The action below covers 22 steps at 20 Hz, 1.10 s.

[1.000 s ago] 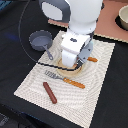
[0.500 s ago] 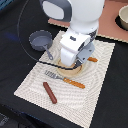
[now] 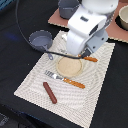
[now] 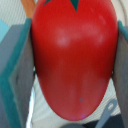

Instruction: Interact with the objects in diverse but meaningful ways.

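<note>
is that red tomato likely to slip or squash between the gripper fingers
The red tomato looks smooth and glossy with a curved skin, so it may slip if the hold loosens. It keeps its rounded shape between the fingers, which suggests stiff toy plastic rather than something soft. Being rounded, it would probably roll once set down on the placemat.

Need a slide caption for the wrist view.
Gripper shut on a red tomato, fingers pressing both sides.

mat lower right corner bare | obstacles: plate [image 3: 69, 66], fork [image 3: 64, 79], sausage [image 3: 50, 92], saucepan [image 3: 40, 39]
</note>
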{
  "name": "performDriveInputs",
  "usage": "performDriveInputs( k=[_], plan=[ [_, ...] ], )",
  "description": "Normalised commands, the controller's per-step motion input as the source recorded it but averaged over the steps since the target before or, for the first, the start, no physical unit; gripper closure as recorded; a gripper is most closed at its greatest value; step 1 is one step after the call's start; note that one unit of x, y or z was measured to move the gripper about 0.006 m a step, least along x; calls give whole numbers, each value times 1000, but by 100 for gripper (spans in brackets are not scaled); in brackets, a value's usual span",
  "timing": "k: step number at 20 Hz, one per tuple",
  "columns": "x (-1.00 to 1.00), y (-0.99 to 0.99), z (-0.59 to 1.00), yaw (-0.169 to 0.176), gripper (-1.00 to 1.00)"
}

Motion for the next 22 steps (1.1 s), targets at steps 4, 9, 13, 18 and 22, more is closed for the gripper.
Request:
performDriveInputs(
  k=[4,9,13,18,22],
  plan=[
    [-646,255,-104,0,100],
    [-636,292,-175,0,100],
    [-736,336,-6,0,100],
    [-714,286,3,0,100],
    [-701,258,0,0,100]
  ],
)
